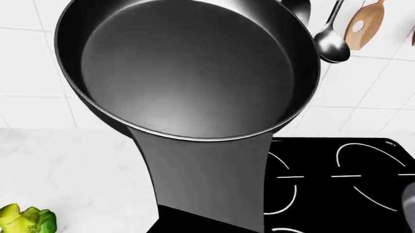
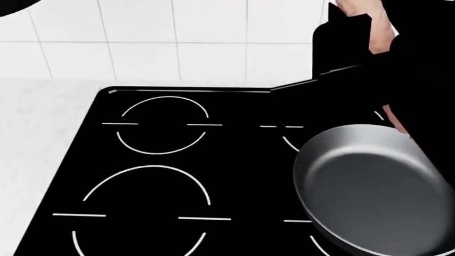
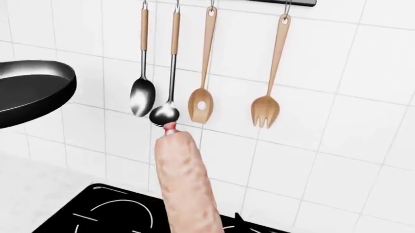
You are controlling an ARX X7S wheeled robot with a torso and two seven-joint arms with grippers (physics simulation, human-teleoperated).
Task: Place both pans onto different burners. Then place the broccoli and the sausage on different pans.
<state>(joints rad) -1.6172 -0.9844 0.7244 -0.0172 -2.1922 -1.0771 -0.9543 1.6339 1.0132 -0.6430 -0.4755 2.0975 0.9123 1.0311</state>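
Lifted pan (image 1: 188, 73): hanging in the air over the counter (image 1: 58, 165), beside the cooktop (image 1: 324, 204) and not yet above it; its bowl is tilting slightly and its handle (image 1: 207, 184) is running back under the left wrist camera. Left claw: the fingers are out of frame; I am judging them clamped on that handle, since nothing else is carrying the pan.

Other pan (image 2: 384, 192): lying over the front right burner; I cannot confirm contact with the glass.

Sausage (image 3: 184, 184): projecting forward from the right wrist, above the cooktop's rear edge and pointing at the hanging spoons (image 3: 143, 94). Right claw: also unseen; I am reading it as closed on the sausage.

Broccoli (image 1: 26, 219): sitting on the counter, near the cooktop's left side.

Step in hand: setting the lifted pan on a free burner. I am recommending the rear left burner (image 2: 162, 125) or the front left burner (image 2: 142, 213), both bare; levelling the bowl first; bringing it across high enough to clear the cooktop's edge; centring it on the ring before lowering; turning the handle away from the other pan; keeping the right arm (image 2: 398, 64) well aside meanwhile.
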